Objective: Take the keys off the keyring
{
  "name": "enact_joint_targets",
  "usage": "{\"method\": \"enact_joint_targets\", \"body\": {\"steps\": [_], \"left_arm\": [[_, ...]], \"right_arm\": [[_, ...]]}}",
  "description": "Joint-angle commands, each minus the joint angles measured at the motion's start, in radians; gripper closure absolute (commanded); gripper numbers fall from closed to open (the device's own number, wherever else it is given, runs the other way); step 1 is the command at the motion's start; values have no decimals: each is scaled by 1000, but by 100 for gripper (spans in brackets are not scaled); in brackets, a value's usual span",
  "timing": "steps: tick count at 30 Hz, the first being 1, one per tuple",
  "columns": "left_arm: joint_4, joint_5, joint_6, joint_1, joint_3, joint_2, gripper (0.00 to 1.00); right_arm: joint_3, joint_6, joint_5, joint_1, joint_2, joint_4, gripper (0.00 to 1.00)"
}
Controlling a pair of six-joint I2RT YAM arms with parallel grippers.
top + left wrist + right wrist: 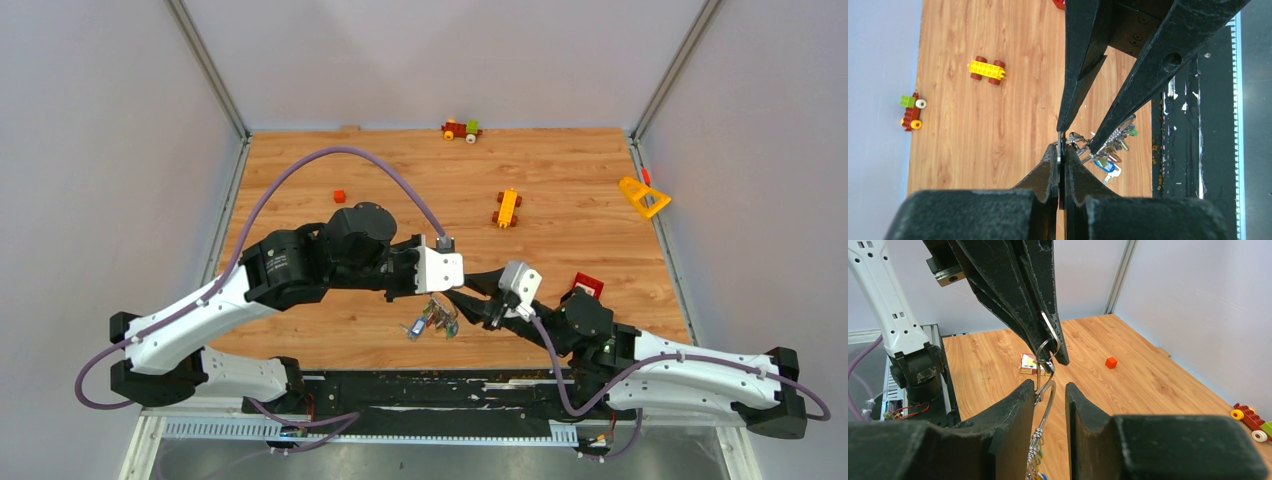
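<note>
My left gripper (1060,152) is pinched tight on the thin wire of the keyring (1050,329), its two fingers pressed flat together with the ring caught at their tips. My right gripper (1049,386) faces it tip to tip with its fingers parted. The long wire loop runs down through that gap and touches only one finger. The keys (1112,150) dangle in a bunch from the loop, below both grippers, over the near edge of the table (560,190), about midway along it; whether they touch the wood I cannot tell. My left arm arches in from the left with its elbow raised and its wrist turned toward the centre, while my right arm lies low, stretching in from the right.
</note>
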Motion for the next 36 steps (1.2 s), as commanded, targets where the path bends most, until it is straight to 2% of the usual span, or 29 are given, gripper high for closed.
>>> {"method": "enact_joint_targets", "body": {"steps": [1,15,30,36], "left_arm": [[62,-9,-2,-2,48,0,100],[61,-28,-3,-2,43,-3,100],[59,-37,-4,-2,43,-3,100],[60,-45,-5,-2,34,0,100]], "right_arm": [[4,23,-10,-1,9,34,70],[6,29,-61,0,29,33,66],[-5,43,12,-1,38,48,65],[10,66,51,0,12,30,56]]}}
